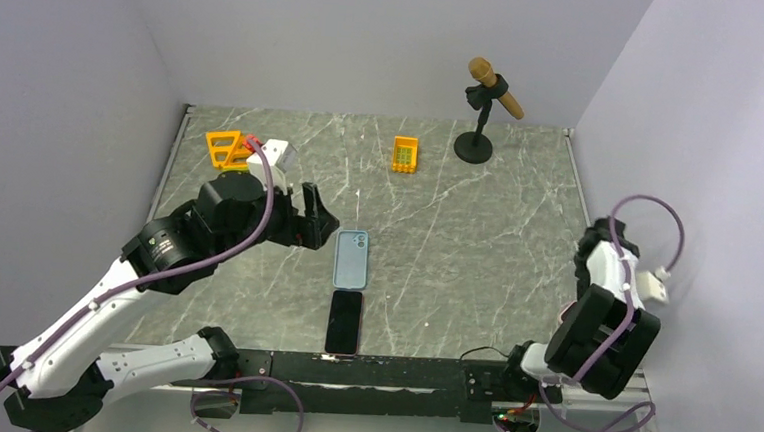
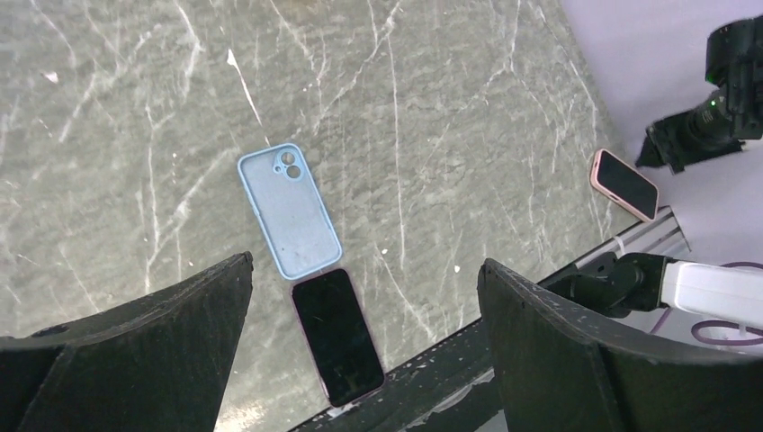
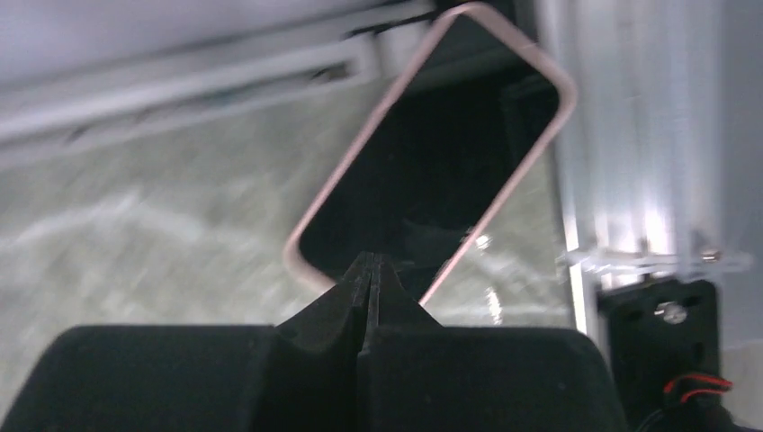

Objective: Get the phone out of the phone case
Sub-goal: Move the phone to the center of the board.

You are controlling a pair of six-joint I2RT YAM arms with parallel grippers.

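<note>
Your left claw (image 2: 364, 265) hangs spread above the blue case (image 2: 289, 211) and bare phone (image 2: 337, 335), end to end on the table (image 2: 450, 108); your right claw (image 3: 369, 263) is pressed together. Retreat low and you may knock the phone off the near edge.

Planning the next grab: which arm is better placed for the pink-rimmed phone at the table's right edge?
Right. The right gripper, shut, points straight at that phone, close by; the left gripper hangs open by the blue case, far off.

tool (image 3: 371, 274) closed, tips just before pink-rimmed phone (image 3: 441, 153), dark screen showing.
</note>
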